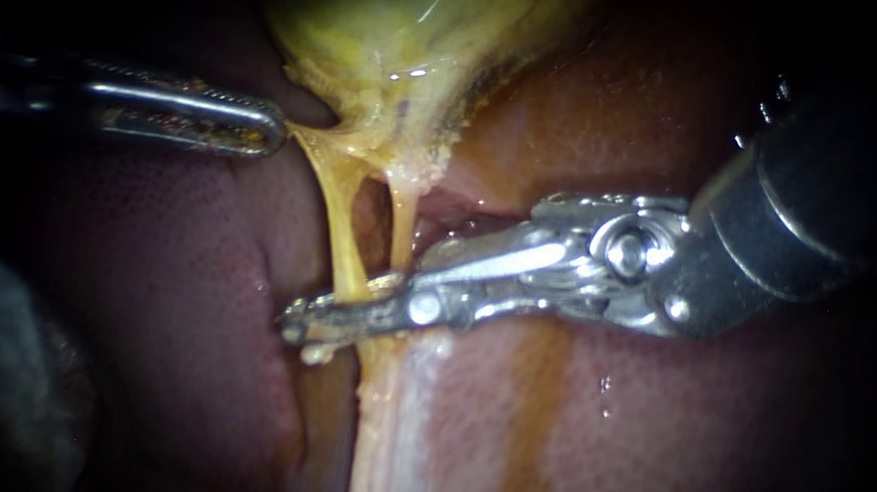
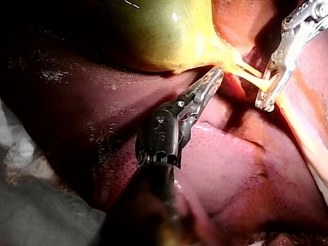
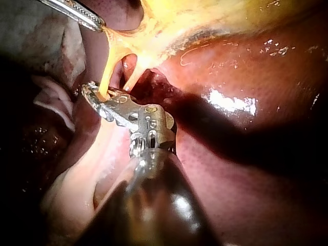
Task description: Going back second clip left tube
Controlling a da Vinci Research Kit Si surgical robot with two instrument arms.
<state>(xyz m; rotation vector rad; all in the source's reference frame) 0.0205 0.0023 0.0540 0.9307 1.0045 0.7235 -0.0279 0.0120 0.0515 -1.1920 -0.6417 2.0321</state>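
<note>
At ten o'clock, left instrument [image 1: 275,133] with jaws clamped on the gallbladder [image 1: 400,34] edge; from three o'clock, right instrument [image 1: 296,325], jaws slightly parted astride the left tube [image 1: 337,221].

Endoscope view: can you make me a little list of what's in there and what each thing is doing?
gallbladder: yellow-green, at the top
left instrument: jaws shut on the gallbladder's lower edge, tissue stretched toward it
left tube: yellow strand running down from the gallbladder
right tube: thinner strand right beside it
right instrument: shiny tip lying across the left tube
liver: dark red, all around and underneath
</note>
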